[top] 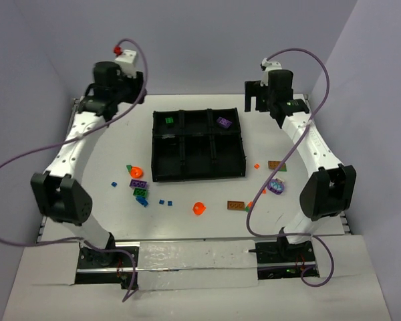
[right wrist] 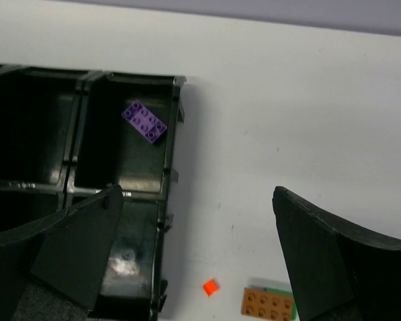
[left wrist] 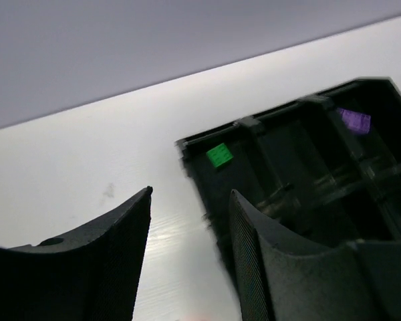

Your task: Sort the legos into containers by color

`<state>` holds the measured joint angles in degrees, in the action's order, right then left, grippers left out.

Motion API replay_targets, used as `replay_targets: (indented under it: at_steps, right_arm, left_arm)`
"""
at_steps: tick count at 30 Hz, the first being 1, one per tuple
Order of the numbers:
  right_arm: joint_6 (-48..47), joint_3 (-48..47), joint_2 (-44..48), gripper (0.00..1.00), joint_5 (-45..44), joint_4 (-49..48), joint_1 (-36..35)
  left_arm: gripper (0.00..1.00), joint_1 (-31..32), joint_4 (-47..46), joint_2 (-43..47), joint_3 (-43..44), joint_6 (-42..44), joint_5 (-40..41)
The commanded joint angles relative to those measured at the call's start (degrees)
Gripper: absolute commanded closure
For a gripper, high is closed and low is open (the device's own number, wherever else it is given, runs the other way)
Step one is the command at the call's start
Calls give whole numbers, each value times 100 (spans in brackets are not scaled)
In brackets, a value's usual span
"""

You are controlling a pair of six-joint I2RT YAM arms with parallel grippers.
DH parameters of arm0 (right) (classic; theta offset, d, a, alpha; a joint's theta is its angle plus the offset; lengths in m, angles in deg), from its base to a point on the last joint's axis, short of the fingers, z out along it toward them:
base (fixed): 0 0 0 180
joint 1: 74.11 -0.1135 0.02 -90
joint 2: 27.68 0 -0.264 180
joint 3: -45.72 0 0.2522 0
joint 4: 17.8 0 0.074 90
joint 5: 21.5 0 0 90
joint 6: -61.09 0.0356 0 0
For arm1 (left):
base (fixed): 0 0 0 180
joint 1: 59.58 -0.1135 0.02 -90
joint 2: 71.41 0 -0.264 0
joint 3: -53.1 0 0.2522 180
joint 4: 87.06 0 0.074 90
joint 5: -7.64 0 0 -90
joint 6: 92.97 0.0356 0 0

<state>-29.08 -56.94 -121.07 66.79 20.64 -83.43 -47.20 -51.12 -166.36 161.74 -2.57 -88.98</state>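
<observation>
The black six-compartment tray [top: 152, 144] sits mid-table. One green lego [top: 168, 120] lies in its far-left compartment and one purple lego [top: 223, 122] in its far-right one. Loose legos lie nearer: an orange cone [top: 135, 171], a purple brick [top: 139, 182], green and blue pieces [top: 142, 196], an orange piece [top: 199, 208], brown plates [top: 236, 205] and a purple round piece [top: 276, 186]. My left gripper [top: 135, 93] is open and empty, above the table beyond the tray's far-left corner [left wrist: 187, 144]. My right gripper [top: 255, 100] is open and empty, beyond the far-right corner.
In the right wrist view the purple brick [right wrist: 144, 122] lies in the corner compartment; a small orange piece [right wrist: 210, 287] and a brown plate [right wrist: 267, 303] lie on the white table beside the tray wall [right wrist: 172, 134]. The left wrist view shows the green piece [left wrist: 219, 155].
</observation>
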Motion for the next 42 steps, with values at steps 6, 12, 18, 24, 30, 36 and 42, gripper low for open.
replay_targets:
  at_steps: [6, 12, 18, 24, 30, 36, 42]
  right_arm:
    - [-336, 741, 908, 0, 141, -155, 53]
    - [-429, 810, 1054, 0, 138, 53, 73]
    - [-586, 918, 1232, 0, 30, 218, 106]
    - [-748, 996, 1333, 0, -125, 364, 144]
    - [-929, 1264, 1393, 0, -323, 362, 222]
    - [-1042, 1349, 1356, 0, -422, 341, 273]
    - [-1036, 1304, 1295, 0, -442, 336, 282]
  left_arm:
    - [35, -1211, 3687, -63, -805, 4895, -3534]
    - [27, -1815, 4601, -817, -835, 6956, -3278]
    - [30, -2157, 4326, -1241, -1024, 8504, -2945]
    - [29, -2200, 4000, -1328, -1457, 9133, -2956]
    - [26, -2206, 3068, -1186, -2181, 9310, -3188]
    - [23, -2197, 2644, -1219, -2385, 9247, -3424]
    - [24, -2108, 2720, -1275, -2403, 9307, -3506]
